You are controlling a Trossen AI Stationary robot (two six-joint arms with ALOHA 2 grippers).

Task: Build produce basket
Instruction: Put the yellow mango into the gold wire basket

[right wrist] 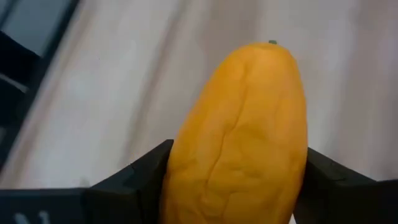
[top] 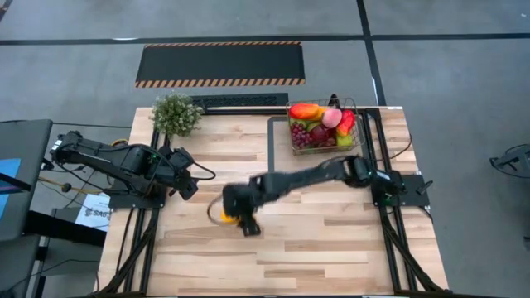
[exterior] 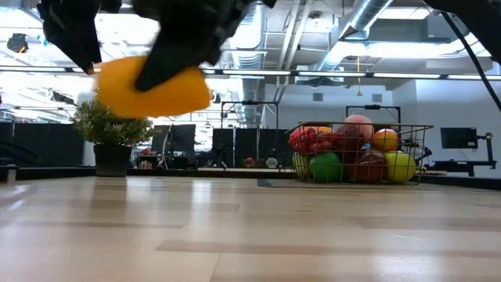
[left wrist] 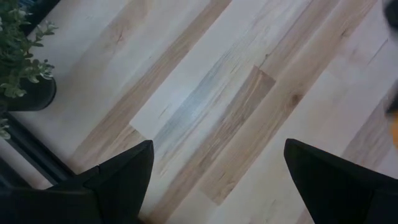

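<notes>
The dark wire-mesh basket (top: pixel 325 126) stands at the table's far right, filled with several toy fruits (exterior: pixel 356 153): red, green, yellow, orange, pink and purple grapes. My right gripper (top: pixel 236 217) reaches over the table's middle and is shut on a yellow-orange mango (right wrist: pixel 242 137), which also shows high in the low view (exterior: pixel 153 86). My left gripper (left wrist: pixel 214 180) is open and empty at the table's left side (top: pixel 186 182). My right gripper pinches the mango's two long sides (right wrist: pixel 186 168) between its two fingers (right wrist: pixel 134 177), near the end closest to the wrist. The fingers lie across the mango's length. The mango is lifted clear of the table, its stem end (right wrist: pixel 272 43) pointing away from the wrist.
A green potted plant (top: pixel 175 114) stands at the table's far left corner. A flat grey-framed mat (top: pixel 277 136) lies under and beside the basket. A striped floor mat (top: pixel 219 64) lies beyond the table. Bare wood (top: pixel 331 240) spreads across the near half.
</notes>
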